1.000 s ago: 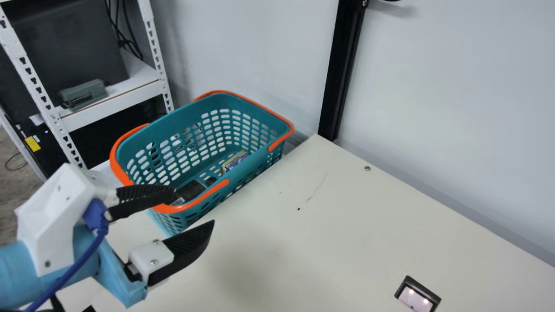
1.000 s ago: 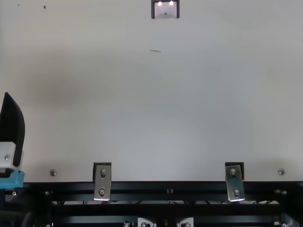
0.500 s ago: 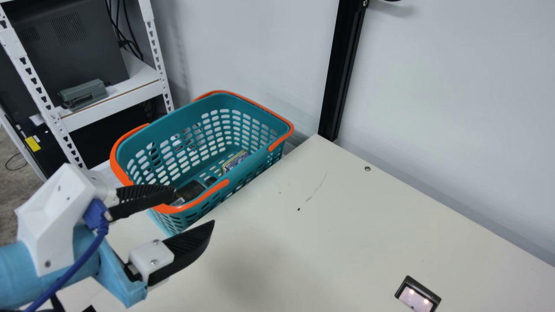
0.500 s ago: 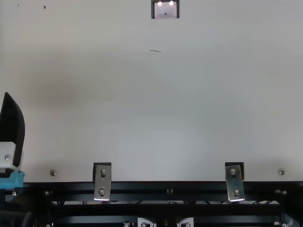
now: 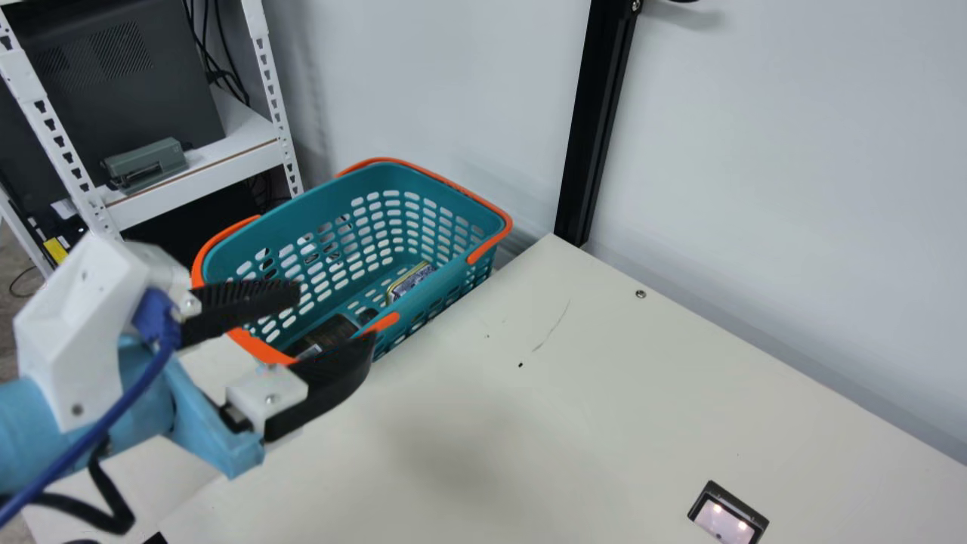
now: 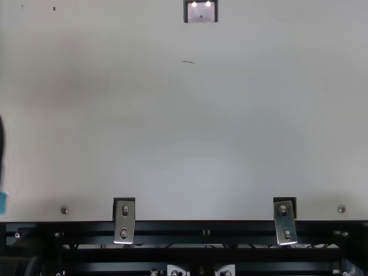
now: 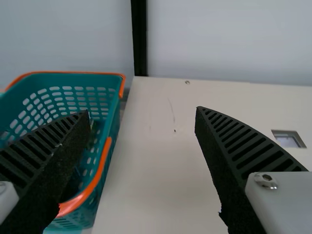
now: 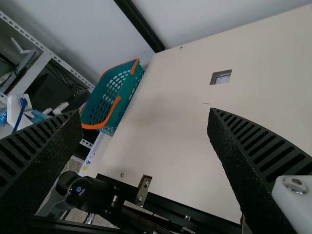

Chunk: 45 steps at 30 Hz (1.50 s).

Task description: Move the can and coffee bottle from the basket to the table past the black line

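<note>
Because the teal basket (image 5: 287,227) is open at the top, you can see in the main view that the coffee bottle (image 5: 332,331) lies inside, at the end near your left gripper (image 5: 337,317), and that the can (image 5: 412,281) is also inside, farther along the same side. The left jaws stand wide apart there, and one black finger (image 5: 340,370) crosses in front of the orange rim. The basket is at the edge of the cream table (image 5: 604,408), near the black post (image 5: 600,113), and a thin dark mark (image 5: 553,326) runs on the table. In the top view, you find a part of the left finger at the left edge, and a small framed panel (image 6: 201,12) at the far side. In the left wrist view, the two jaws are well apart, with the basket partly behind one of them. In the right wrist view, the jaws of your right gripper (image 8: 145,111) are also apart, and you see the basket and the table beyond them.
</note>
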Tool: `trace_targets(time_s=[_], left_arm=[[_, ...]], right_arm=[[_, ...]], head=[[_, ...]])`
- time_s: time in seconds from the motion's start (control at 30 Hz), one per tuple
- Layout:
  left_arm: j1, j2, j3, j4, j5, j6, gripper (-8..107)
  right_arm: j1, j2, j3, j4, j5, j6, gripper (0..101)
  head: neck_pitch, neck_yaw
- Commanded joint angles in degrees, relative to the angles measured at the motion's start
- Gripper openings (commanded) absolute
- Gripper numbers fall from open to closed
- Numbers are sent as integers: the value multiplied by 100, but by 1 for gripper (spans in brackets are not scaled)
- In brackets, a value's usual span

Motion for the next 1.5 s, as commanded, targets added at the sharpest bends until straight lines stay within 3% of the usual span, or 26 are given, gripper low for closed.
trace_targets(time_s=[0.0,0.3,0.6,1.0,1.47], left_arm=[[86,418,-299,126,-155,-151,90],[870,1971,-1403,395,-675,-410,90],[1922,3799,-2513,-504,-947,708,90],[3124,6063,-4217,-2250,58,3494,90],[3590,7968,-5326,-2718,945,5353,90]], right_arm=[[0,0,0,0,0,0,101],[0,0,0,0,0,0,101],[0,0,0,0,0,0,101],[0,0,0,0,0,0,101],[0,0,0,0,0,0,101]], head=[[-176,113],[-176,113],[-176,113],[-176,113],[-176,113]])
